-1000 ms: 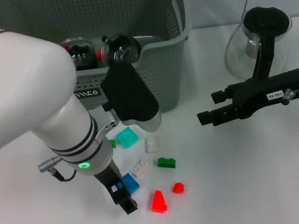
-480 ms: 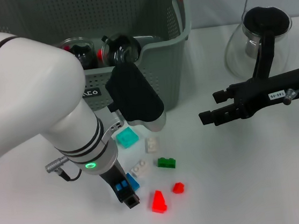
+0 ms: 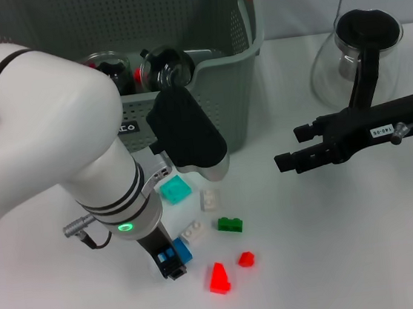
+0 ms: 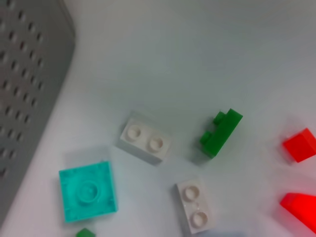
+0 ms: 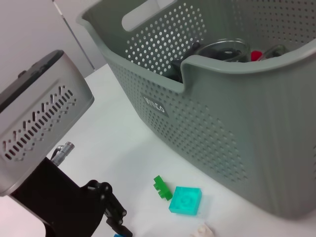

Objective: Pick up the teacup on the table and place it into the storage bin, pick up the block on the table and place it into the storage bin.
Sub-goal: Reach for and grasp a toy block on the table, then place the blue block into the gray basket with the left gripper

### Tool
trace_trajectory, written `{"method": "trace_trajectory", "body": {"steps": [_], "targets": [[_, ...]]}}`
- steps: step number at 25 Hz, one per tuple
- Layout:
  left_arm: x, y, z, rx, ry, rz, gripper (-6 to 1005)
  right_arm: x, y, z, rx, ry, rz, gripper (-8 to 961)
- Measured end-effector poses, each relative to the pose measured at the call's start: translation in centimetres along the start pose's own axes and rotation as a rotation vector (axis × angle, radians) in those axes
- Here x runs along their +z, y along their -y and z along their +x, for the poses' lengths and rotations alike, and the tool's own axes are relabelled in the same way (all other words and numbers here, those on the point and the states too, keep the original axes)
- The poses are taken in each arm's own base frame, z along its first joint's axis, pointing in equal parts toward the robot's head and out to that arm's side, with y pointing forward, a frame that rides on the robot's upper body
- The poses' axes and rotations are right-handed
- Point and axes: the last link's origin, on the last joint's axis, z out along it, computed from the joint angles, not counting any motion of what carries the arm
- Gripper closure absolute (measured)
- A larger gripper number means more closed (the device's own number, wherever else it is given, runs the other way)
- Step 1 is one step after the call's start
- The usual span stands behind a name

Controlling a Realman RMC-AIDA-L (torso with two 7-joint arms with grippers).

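Observation:
The grey-green storage bin stands at the back, and its perforated wall also shows in the right wrist view. Glass cups lie inside it; no teacup shows on the table. Loose blocks lie in front of the bin. My left gripper is down on the table, closing on a blue block that rests on the surface. My right gripper hovers open and holds nothing, to the right of the bin and apart from the blocks.
Around the blue block lie a turquoise block, two white blocks, a green block and two red blocks. A glass teapot with a black handle stands at the back right, behind the right arm.
My left gripper has slid toward the blue block and its fingers are closing in around it. The right arm has barely moved.

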Motion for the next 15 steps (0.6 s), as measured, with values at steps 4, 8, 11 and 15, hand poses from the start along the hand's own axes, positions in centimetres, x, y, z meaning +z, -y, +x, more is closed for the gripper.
{"method": "trace_trajectory", "body": {"steps": [4, 8, 11, 15], "targets": [[-0.1, 0.0, 0.0, 0.007, 0.007, 0.004, 535, 0.0, 0.0, 0.1, 0.002, 0.0, 0.0, 26], [-0.6, -0.2, 0.0, 0.021, -0.008, 0.011, 582, -0.1, 0.0, 0.1, 0.0, -0.001, 0.002, 25], [-2.4, -0.6, -0.2, 0.02, -0.033, 0.012, 600, -0.1, 0.1, 0.1, 0.0, -0.001, 0.001, 25], [-7.9, -1.6, -0.8, 0.019, -0.135, -0.04, 578, -0.1, 0.0, 0.1, -0.001, -0.003, -0.002, 26]]}}
